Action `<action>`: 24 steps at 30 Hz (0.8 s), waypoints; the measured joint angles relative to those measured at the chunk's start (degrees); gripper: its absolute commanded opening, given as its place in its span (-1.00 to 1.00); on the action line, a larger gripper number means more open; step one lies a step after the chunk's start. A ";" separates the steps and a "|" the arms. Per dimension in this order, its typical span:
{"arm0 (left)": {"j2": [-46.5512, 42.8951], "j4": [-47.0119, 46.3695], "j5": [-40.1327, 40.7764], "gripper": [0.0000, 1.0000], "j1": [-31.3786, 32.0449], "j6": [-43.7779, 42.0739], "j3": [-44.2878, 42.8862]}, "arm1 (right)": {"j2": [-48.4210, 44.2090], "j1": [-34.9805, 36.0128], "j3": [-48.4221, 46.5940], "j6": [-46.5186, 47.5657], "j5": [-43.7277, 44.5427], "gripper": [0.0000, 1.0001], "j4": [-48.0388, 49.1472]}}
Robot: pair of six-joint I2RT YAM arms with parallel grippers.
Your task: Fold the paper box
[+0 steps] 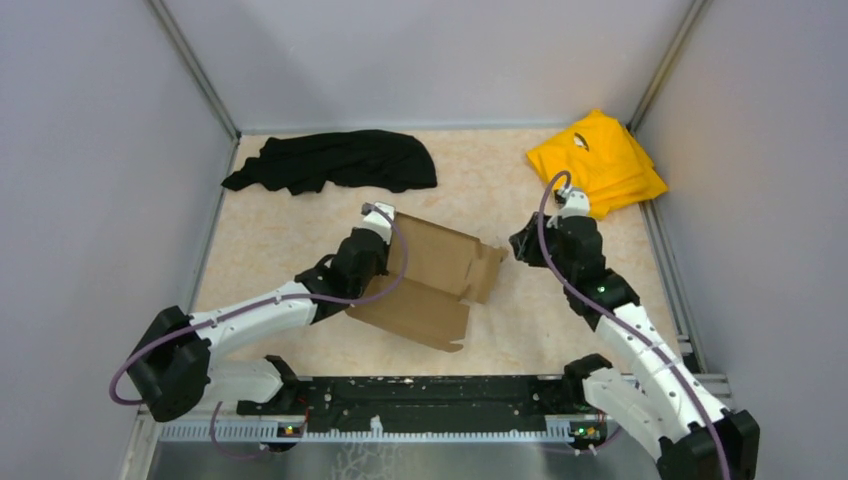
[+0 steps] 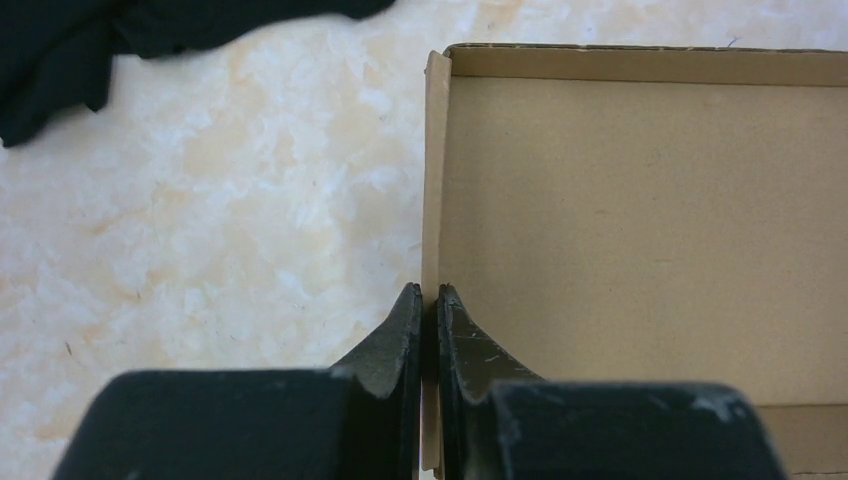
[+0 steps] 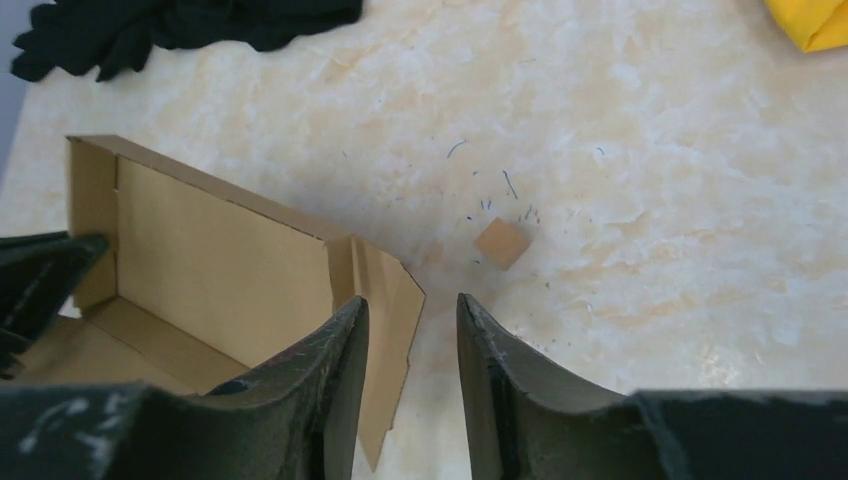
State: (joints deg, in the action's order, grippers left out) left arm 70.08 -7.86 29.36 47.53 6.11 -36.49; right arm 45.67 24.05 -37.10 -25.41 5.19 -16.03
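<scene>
The paper box (image 1: 425,275) is being held up, open, over the tabletop (image 1: 520,190), near its middle and between the two arms, with its far wall and left wall standing raised. The left fingers (image 2: 395,340) are pressing together on the box's thin left wall, which is standing upright between them and running on to the far corner. The right fingers (image 3: 490,370) are standing apart, hovering just beside the box's right end, where a flap with a slanted edge is sticking out. Whether the nearer finger is touching that flap cannot be told. A small brown cube (image 3: 501,243) is sitting on the tabletop just beyond the right fingers, apart from the box. A black cloth (image 1: 335,160) is lying crumpled at the far left. A yellow cloth (image 1: 598,160) is lying folded at the far right corner. Both cloths are lying well apart from the box.
</scene>
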 measured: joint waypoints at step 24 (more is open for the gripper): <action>16.24 15.43 -8.50 -0.99 -8.50 13.60 -6.86 | 19.91 -12.90 8.26 -4.70 -32.11 -0.46 11.37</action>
State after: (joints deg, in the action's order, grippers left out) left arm 86.32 7.57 20.86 39.03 19.70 -43.35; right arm 65.58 11.16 -28.84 -30.11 -26.92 -4.67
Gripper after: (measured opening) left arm 0.109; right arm 0.273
